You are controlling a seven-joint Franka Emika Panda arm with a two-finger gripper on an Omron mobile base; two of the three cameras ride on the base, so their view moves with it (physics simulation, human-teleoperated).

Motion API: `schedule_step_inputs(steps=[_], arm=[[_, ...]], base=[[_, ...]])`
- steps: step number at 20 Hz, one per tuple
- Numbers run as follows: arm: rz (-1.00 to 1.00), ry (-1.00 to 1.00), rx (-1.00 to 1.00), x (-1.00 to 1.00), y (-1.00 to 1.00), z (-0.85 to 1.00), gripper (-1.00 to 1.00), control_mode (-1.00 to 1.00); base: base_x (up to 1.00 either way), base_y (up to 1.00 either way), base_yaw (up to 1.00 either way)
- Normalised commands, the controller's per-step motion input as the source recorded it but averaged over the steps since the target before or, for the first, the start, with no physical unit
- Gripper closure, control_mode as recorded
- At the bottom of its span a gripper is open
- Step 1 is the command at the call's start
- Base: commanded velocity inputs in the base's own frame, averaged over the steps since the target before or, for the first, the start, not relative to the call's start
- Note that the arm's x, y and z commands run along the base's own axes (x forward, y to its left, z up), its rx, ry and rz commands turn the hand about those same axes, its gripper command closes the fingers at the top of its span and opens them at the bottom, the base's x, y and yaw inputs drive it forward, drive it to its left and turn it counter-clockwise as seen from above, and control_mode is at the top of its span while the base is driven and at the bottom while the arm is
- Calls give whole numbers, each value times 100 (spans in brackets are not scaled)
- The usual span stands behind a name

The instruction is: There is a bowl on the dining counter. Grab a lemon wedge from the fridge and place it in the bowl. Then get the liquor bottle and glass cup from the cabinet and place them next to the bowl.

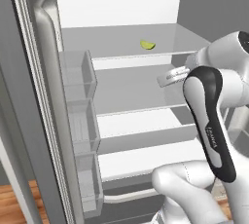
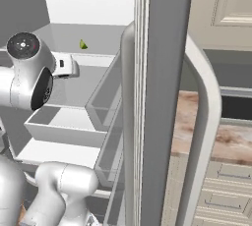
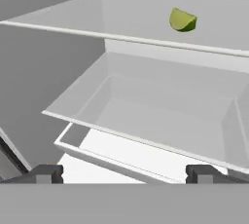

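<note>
The fridge [image 1: 46, 96] stands with both doors open, showing its white shelves. A small yellow-green lemon wedge [image 1: 148, 45] [image 2: 83, 45] [image 3: 183, 20] lies alone on an upper shelf, towards the back. My gripper [image 1: 164, 80] [image 2: 75, 68] [image 3: 125, 174] is open and holds nothing. It hovers in front of the fridge, one shelf level below the wedge and in front of it, well apart from it. The bowl, dining counter, liquor bottle and glass cup are out of view.
Clear door bins [image 1: 80, 121] line the left door. The right door [image 2: 165, 97], with its curved white handle [image 2: 209, 122], stands close beside the arm. A shallow white tray [image 3: 160, 116] sits under the wedge's shelf. A stone-topped wall counter [image 2: 231, 141] on cream drawers lies beyond.
</note>
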Motion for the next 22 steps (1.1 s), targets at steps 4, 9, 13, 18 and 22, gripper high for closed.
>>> schedule_step_inputs(steps=[4, 9, 13, 18, 22], arm=[[0, -5, -3, 56, 0, 49, -100, -100], [0, -7, 0, 37, 0, 29, -100, -100], [1, -20, 0, 15, -5, -1, -100, -100], [1, -27, 2, 4, -4, -6, -100, -100], [0, -13, 4, 16, 0, 0, -100, -100]], base=[[0, 0, 0], [0, 0, 0], [0, 0, 0], [0, 0, 0], [0, 0, 0]])
